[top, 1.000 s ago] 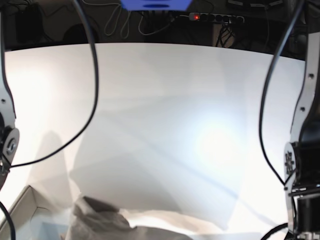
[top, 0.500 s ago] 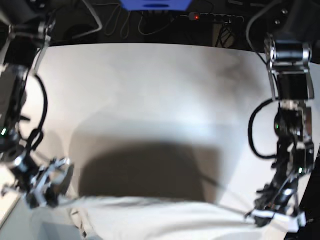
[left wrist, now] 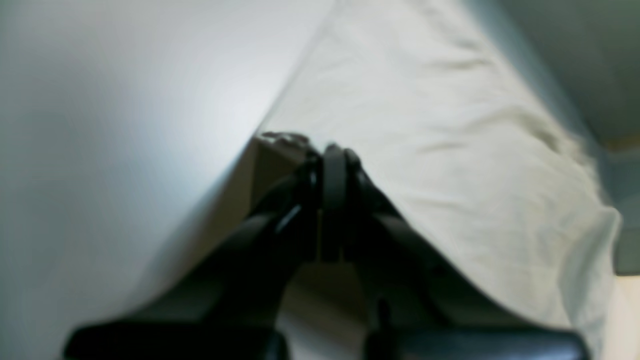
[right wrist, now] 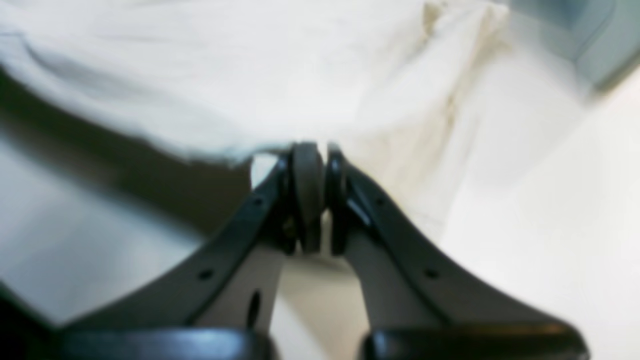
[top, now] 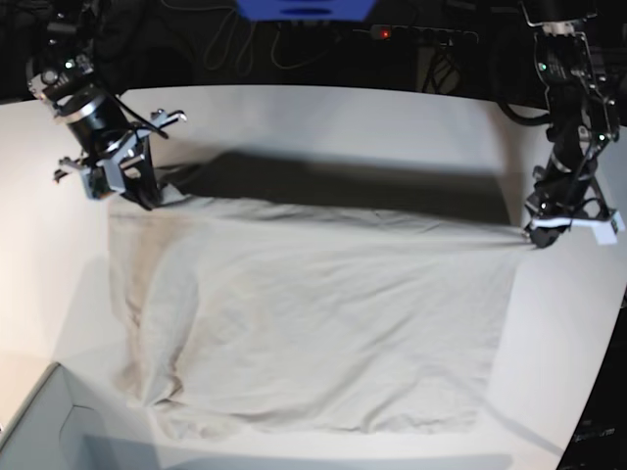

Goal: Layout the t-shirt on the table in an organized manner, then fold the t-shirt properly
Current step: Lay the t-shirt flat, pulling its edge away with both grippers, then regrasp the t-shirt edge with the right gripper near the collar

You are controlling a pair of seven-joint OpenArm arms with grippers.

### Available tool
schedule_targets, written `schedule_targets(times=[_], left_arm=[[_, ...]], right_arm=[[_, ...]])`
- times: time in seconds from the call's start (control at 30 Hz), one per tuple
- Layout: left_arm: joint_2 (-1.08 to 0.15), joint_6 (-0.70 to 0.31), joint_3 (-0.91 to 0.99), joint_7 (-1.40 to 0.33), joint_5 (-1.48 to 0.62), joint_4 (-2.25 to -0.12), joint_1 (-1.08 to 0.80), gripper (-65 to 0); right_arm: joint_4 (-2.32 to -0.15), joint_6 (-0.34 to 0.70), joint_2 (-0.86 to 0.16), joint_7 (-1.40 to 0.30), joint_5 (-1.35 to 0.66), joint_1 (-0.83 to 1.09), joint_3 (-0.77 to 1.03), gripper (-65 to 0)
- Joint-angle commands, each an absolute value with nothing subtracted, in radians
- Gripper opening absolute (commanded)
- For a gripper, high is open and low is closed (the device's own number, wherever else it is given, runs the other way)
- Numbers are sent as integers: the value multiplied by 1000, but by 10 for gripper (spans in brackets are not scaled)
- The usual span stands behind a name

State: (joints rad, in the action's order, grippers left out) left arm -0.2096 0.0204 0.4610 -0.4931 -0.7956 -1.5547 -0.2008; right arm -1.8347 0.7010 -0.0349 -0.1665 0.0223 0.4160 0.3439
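The light beige-grey t-shirt [top: 313, 313] is spread wide across the white table [top: 323, 127]. Its far edge is stretched between my two grippers and casts a dark shadow behind it, so that edge hangs a little above the tabletop. My left gripper [top: 536, 235] is shut on the far right corner. In the left wrist view its jaws [left wrist: 330, 150] pinch the edge of the t-shirt [left wrist: 450, 125]. My right gripper [top: 147, 199] is shut on the far left corner. The right wrist view shows it [right wrist: 315, 150] clamped on the t-shirt [right wrist: 250, 75].
A pale box corner [top: 39, 421] sits at the near left edge. Behind the table's far edge lie a power strip [top: 421, 34], cables and a blue object [top: 304, 8]. Bare tabletop shows on both sides of the shirt and beyond it.
Both arms have swung from the near edge to the far side. They carried the shirt along, so it went from a bunched heap near the camera to a wide spread.
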Motion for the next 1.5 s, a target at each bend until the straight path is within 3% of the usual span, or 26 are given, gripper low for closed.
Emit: schedule_targets(times=[0.0,0.4,0.63,0.73,0.97,1.47], left_arm=[[-222,2,484,-467,-832,-1572,-214,-648],[-220,1,573,-467,-860,-1558,-291,-648],[-220,1,575,-467,-860,-1557,-280,-648],[-220,1,575,-467,-860,-1555,-259,-648],[-223,1,604,-467,-858,-1555,-237,-648],[-222,1,610,-467,-858,-1554,-240,-648]], right_arm=[[-1854,698,-36,-97,-5,423,344,-650],[-1724,698,-65,-88,-1,453,275,-641],[-1787,698,-96,-81,-2,536,209,-411],[-1807,698,-91,-81,-5,532,265,-361],[-1667,698,-30,-90,-4,389,492,-355],[-1363,698,-35,-90,1,318,501,-355]])
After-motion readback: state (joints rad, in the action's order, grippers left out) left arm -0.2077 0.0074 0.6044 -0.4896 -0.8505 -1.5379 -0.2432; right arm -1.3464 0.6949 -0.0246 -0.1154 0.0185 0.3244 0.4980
